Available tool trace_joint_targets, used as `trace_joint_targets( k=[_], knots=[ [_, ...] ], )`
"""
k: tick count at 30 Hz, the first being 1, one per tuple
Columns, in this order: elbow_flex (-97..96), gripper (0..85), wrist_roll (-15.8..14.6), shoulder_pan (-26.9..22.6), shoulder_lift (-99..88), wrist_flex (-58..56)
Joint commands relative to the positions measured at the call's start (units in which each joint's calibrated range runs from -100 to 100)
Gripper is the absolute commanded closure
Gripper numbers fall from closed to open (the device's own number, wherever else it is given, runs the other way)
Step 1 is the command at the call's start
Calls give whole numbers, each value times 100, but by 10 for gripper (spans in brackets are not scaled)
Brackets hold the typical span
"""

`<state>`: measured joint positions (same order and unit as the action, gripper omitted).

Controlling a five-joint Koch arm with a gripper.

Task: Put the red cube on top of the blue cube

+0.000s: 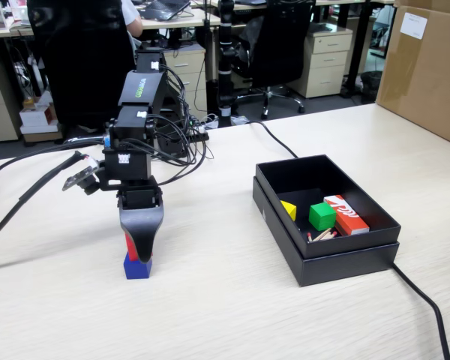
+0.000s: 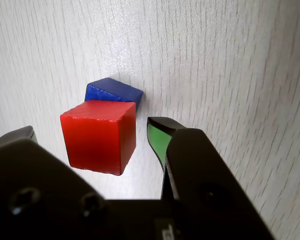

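The red cube (image 2: 99,136) sits on top of the blue cube (image 2: 111,91), which stands on the pale wood-grain bench (image 1: 225,307) to the left of the black box (image 1: 337,259) in the fixed view. In the wrist view the red cube is turned against the blue one below it — a blue corner juts out past its far edge — so the stack is not squared.

The tool (image 2: 92,134) stands straight down over the stack. Its jaws are apart: the right green-padded finger (image 2: 157,140) stands clear of the red cube's side with bench showing between. The left finger tip (image 2: 21,135) is also off the cube, as far as can be seen.

Judgement: the placing appears done and the release is the step in hand. To do it well, the jaws should stay wide and the arm should rise straight up — any sideways drift could brush the red cube off its skewed seat.

The box holds a green cube (image 1: 322,215), a yellow piece (image 1: 289,209) and a red-orange carton (image 1: 346,213); none bears on the task.
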<state>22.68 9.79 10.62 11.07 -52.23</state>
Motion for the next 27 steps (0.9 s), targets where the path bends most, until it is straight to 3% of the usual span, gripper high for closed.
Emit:
trace_joint_targets(
  k=[1, 21, 27],
  knots=[
    [179, 392, 5, 34, -677, 130],
    [-1180, 356, -181, -415, -3029, -328],
    [-1461, 358, -415, -694, -3637, -328]
  ],
)
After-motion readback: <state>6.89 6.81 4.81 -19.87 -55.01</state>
